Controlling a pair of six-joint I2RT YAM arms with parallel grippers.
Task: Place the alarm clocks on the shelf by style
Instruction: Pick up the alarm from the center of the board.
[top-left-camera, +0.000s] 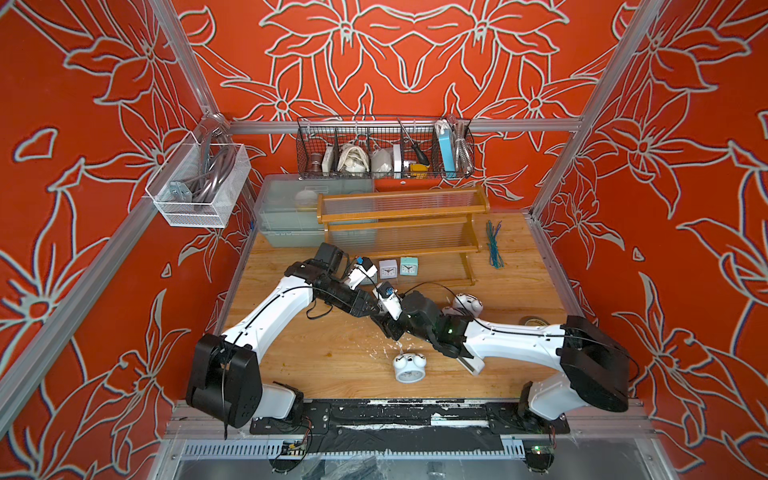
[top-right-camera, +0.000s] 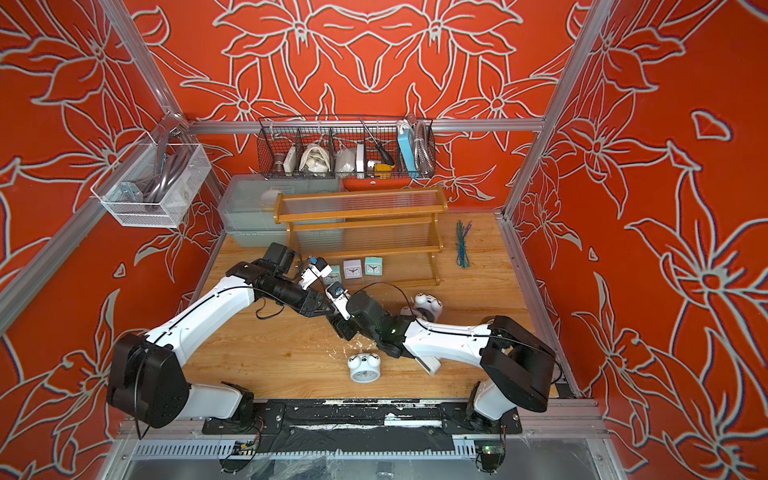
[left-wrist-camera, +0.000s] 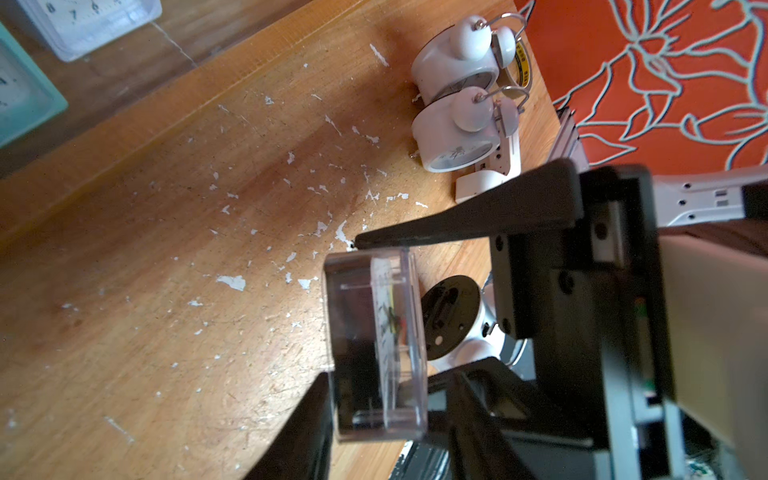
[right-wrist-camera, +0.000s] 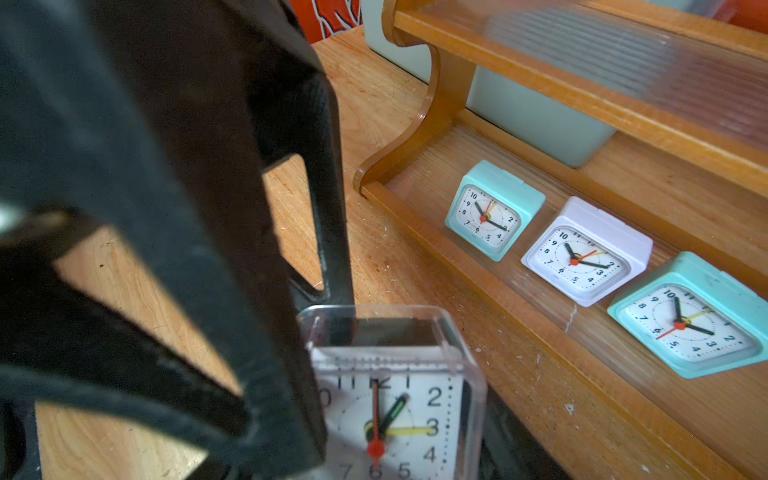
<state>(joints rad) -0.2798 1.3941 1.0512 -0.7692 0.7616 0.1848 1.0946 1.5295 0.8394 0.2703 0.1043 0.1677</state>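
A clear-cased square clock (left-wrist-camera: 376, 345) with a white dial (right-wrist-camera: 390, 407) hangs above mid-table where both arms meet. My left gripper (left-wrist-camera: 390, 376) is closing across its front and back. My right gripper (right-wrist-camera: 395, 436) is shut on it, with its fingers on the left and right sides. Both top views hide this clock under the wrists. The shelf (top-left-camera: 399, 216) stands at the back. Its lowest tier carries a teal clock (right-wrist-camera: 492, 212), a white one (right-wrist-camera: 586, 253) and another teal one (right-wrist-camera: 690, 320). Two twin-bell clocks (top-left-camera: 467, 303) stand right of centre, a third (top-left-camera: 409, 365) lies in front.
A white digital clock (top-left-camera: 471, 365) lies partly under the right arm (top-left-camera: 511, 340). A tape roll (top-left-camera: 534, 322) sits near the right edge, twist ties (top-left-camera: 494, 245) right of the shelf. Grey bins (top-left-camera: 286, 212) stand behind the shelf's left end, below a wire basket (top-left-camera: 384, 149).
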